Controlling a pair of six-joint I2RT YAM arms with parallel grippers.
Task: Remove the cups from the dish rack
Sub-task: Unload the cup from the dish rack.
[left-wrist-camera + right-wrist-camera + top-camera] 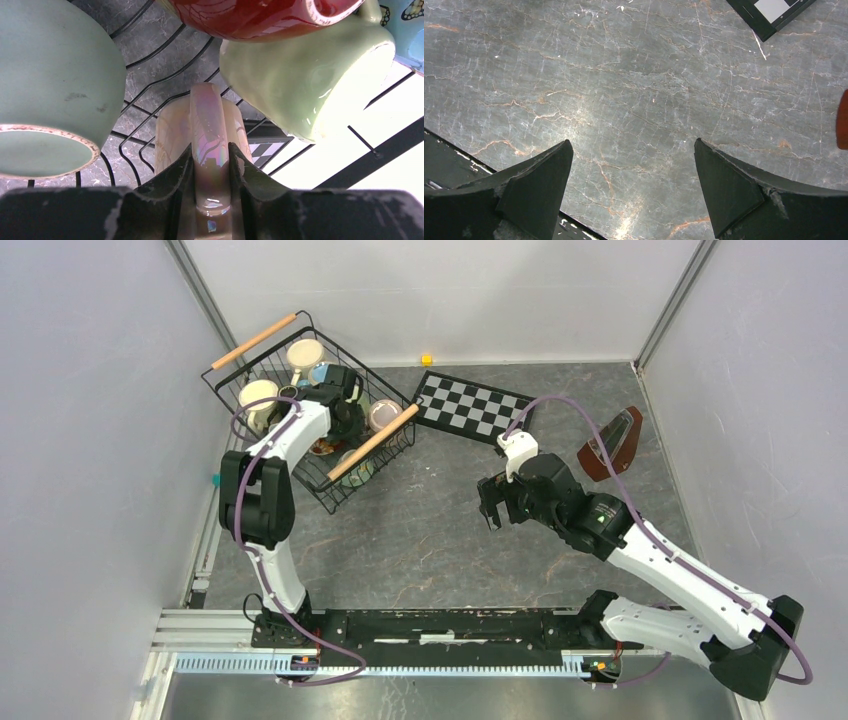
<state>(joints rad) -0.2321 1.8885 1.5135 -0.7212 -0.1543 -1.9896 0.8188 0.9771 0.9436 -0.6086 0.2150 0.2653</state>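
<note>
Top view: left tool [343,392] down inside the dish rack [253,341], at 10 o'clock from the right tool [492,508]; clearly the lower tool.

Left wrist: clamped on the handle [209,130] of the pearly pink mug [167,130], handle running toward 12 o'clock.

Right wrist: spread wide above the desk [634,90], gripping nothing.

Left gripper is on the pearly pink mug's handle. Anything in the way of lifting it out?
Nothing sits between the left gripper and the pearly beige-pink ceramic mug. Neighbours crowd it: a light green glazed mug on one side, a glossy red mug beyond, a matte teal mug opposite.
</note>
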